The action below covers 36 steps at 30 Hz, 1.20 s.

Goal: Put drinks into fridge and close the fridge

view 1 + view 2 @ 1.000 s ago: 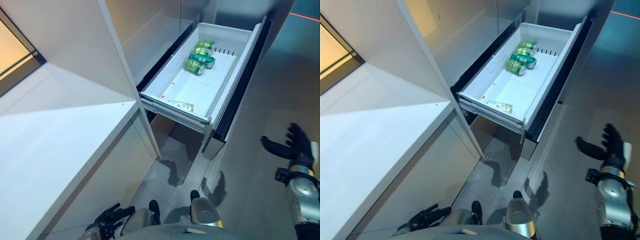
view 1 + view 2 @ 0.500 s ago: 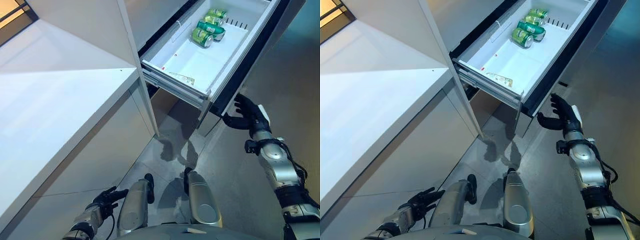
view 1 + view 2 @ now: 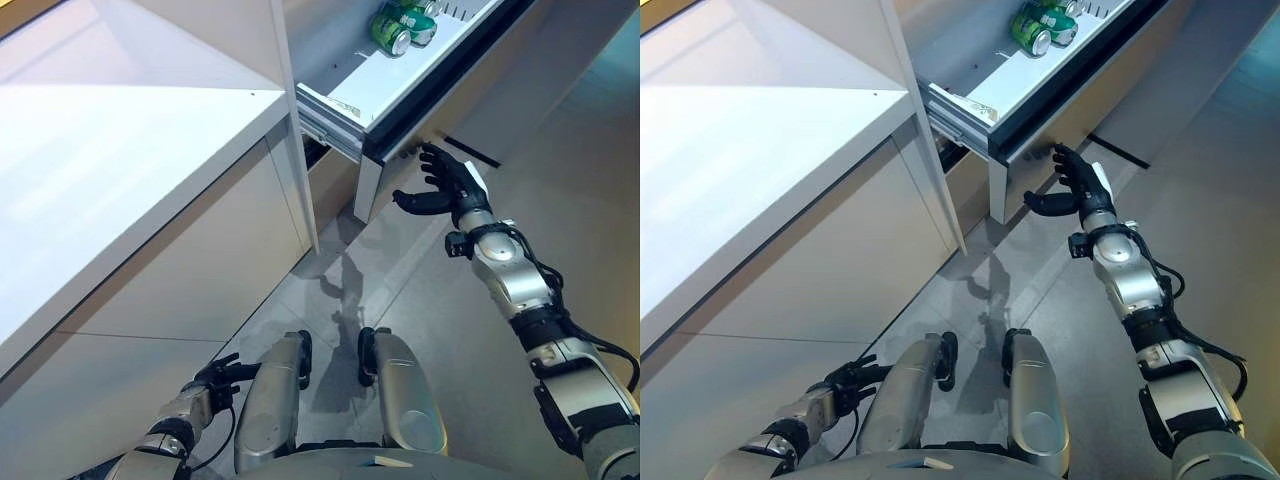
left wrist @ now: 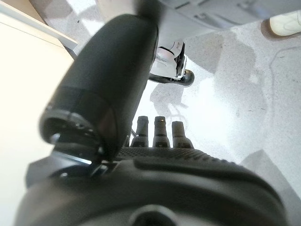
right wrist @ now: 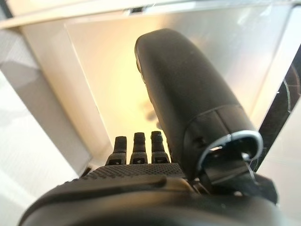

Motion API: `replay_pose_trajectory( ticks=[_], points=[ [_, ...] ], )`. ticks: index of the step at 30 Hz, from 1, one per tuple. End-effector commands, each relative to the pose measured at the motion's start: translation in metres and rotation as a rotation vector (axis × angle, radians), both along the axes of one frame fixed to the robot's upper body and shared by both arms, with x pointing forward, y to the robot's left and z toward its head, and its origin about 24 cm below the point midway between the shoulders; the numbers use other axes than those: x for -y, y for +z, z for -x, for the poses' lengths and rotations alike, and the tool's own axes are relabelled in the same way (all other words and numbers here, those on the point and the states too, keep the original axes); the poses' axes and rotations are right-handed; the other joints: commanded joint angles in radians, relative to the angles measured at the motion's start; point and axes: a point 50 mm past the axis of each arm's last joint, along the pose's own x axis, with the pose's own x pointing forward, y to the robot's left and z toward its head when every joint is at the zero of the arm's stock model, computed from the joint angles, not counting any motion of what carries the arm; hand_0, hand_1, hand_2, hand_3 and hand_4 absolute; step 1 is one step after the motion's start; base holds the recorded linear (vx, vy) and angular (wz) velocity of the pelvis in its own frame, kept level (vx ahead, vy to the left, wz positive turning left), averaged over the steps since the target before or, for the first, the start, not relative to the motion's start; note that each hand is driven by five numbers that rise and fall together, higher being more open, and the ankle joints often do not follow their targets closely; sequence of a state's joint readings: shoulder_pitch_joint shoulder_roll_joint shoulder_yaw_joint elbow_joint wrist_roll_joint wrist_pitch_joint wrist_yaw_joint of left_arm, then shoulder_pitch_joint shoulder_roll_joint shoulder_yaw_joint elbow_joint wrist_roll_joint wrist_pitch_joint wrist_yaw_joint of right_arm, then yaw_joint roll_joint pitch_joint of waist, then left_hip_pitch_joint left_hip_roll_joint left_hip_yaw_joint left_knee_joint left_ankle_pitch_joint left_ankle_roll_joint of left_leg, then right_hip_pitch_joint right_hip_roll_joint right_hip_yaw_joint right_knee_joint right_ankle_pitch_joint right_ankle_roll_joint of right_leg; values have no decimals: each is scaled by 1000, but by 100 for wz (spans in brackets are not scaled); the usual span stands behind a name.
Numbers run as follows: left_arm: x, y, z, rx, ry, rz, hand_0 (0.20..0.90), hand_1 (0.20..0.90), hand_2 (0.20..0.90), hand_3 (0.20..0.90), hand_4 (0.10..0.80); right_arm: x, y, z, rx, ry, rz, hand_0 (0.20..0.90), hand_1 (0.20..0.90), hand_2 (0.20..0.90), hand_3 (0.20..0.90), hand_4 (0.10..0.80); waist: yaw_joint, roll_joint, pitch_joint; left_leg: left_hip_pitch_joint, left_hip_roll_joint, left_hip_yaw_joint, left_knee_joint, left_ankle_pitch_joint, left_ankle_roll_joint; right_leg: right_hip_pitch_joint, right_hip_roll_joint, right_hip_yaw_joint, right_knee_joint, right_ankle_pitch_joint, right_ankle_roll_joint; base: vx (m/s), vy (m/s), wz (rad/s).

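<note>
The green drink cans (image 3: 396, 24) already lie in the white pull-out fridge drawer (image 3: 345, 98), which stands open. My right hand (image 3: 443, 188), fingers spread, is at its dark front panel (image 3: 1080, 95). The loaded drawer should slide stiffly; I'd push flat there. My left hand (image 3: 214, 384) hangs idle, relaxed.

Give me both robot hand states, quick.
Left robot hand: open, empty, low beside the counter.
Right robot hand: open, empty, fingers spread at the fridge drawer front.
</note>
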<state>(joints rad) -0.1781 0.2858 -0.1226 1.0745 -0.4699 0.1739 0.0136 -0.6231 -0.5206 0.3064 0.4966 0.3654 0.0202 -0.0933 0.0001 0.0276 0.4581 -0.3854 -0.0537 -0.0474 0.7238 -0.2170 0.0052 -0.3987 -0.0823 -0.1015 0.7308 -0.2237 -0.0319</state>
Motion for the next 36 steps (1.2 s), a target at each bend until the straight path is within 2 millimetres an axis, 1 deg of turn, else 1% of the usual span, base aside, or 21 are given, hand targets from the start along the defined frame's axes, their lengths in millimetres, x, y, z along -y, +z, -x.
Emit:
replay_pose_trajectory(
  ticks=[1,3,7,11,13,16,18,20,21,22,24,26,28,30,31,32,33,34,36],
  points=[
    [-6,1,4,-10,-78,-65,900,900,900,900,800,-96,88,-8,325,386,-64,900,900,900,900,800,86,-21,-35,51,-42,61,-19,-55,94,93,-2,10,-41,2,-22,56,13,12],
    [-4,-2,9,-26,-92,-55,900,900,900,900,800,-111,87,-7,292,438,-121,900,900,900,900,800,99,-21,-41,73,-42,57,-37,-51,94,115,-6,6,-54,5,-21,75,9,17],
    [-4,-5,16,-46,-108,-47,900,900,900,900,800,-129,87,-5,247,529,-197,900,900,900,900,800,118,-23,-56,103,-43,48,-73,-37,88,155,-14,-5,-94,17,-17,64,-8,15],
    [-5,-8,24,-72,-132,-50,900,900,900,900,800,-134,92,-7,258,522,-215,900,900,900,900,800,138,-24,-70,143,-42,38,-122,-20,82,200,-16,-19,-139,31,-9,56,-34,14],
    [-7,-8,25,-73,-135,-47,900,900,900,900,800,-132,94,-8,266,503,-229,900,900,900,900,800,141,-25,-72,156,-40,35,-145,-11,81,209,-13,-21,-157,38,-7,-34,-37,13],
    [-7,-7,24,-68,-125,-9,900,900,900,900,800,-120,98,-13,300,421,-215,900,900,900,900,800,140,-26,-76,176,-33,31,-201,10,76,223,-8,-26,-201,51,-1,-134,-28,11],
    [-6,-7,24,-56,-124,3,900,900,900,900,800,-104,100,-16,331,346,-218,900,900,900,900,800,132,-31,-83,201,-25,29,-253,24,71,240,-7,-29,-244,60,5,-140,-27,8],
    [-5,-9,27,-57,-120,20,900,900,900,900,800,-83,95,-16,343,265,-235,900,900,900,900,800,120,-42,-96,228,-19,30,-300,37,64,265,-6,-30,-301,75,13,-109,-32,0],
    [-5,-9,27,-57,-120,20,900,900,900,900,800,-83,95,-16,342,265,-235,900,900,900,900,800,120,-42,-96,229,-19,30,-302,38,64,267,-6,-31,-303,76,13,-103,-39,3],
    [-2,-11,30,-59,-100,53,900,900,900,900,800,-64,87,-15,342,184,-231,900,900,900,900,800,105,-52,-115,257,-15,34,-351,51,55,297,-3,-30,-369,91,21,-100,-31,3],
    [1,-14,35,-66,-84,61,900,900,900,900,800,-43,67,-11,293,103,-233,900,900,900,900,800,85,-60,-145,294,-8,44,-410,68,46,330,3,-28,-433,108,32,-102,-20,3],
    [3,-16,41,-75,-55,63,900,900,900,900,800,-19,34,-2,203,30,-216,900,900,900,900,800,62,-69,-184,335,-3,56,-471,81,35,370,10,-25,-508,129,46,-60,-3,-6],
    [5,-19,47,-76,-31,64,900,900,900,900,800,-1,-1,11,92,-36,-213,900,900,900,900,800,44,-73,-213,365,2,67,-519,96,30,396,14,-19,-561,152,57,-83,4,-10],
    [5,-20,55,-69,11,62,900,900,900,900,800,23,-53,40,-47,-96,-187,900,900,900,900,800,21,-78,-250,395,11,83,-573,110,24,415,19,-10,-612,174,71,-87,11,-4],
    [4,-21,58,-67,24,59,900,900,900,900,800,32,-72,53,-97,-126,-172,900,900,900,900,800,15,-78,-264,407,14,89,-594,115,22,423,21,-9,-632,183,76,-62,11,-10],
    [3,-21,63,-56,48,57,900,900,900,900,800,44,-100,74,-193,-178,-172,900,900,900,900,800,6,-79,-281,423,16,99,-618,120,20,434,23,-8,-657,193,82,-44,9,-26],
    [2,-22,65,-51,71,58,900,900,900,900,800,50,-121,89,-274,-215,-180,900,900,900,900,800,-3,-81,-295,437,17,106,-638,122,19,442,25,-4,-677,203,87,-37,7,-32],
    [1,-22,66,-50,82,56,900,900,900,900,800,53,-134,98,-326,-240,-181,900,900,900,900,800,-8,-82,-302,444,16,111,-647,122,19,446,27,0,-688,208,89,-26,5,-29],
    [-4,-22,71,-50,98,50,900,900,900,900,800,63,-173,130,-493,-328,-184,900,900,900,900,800,-21,-83,-320,462,19,131,-671,123,19,456,30,5,-718,221,96,-26,-1,-23]
  ],
)
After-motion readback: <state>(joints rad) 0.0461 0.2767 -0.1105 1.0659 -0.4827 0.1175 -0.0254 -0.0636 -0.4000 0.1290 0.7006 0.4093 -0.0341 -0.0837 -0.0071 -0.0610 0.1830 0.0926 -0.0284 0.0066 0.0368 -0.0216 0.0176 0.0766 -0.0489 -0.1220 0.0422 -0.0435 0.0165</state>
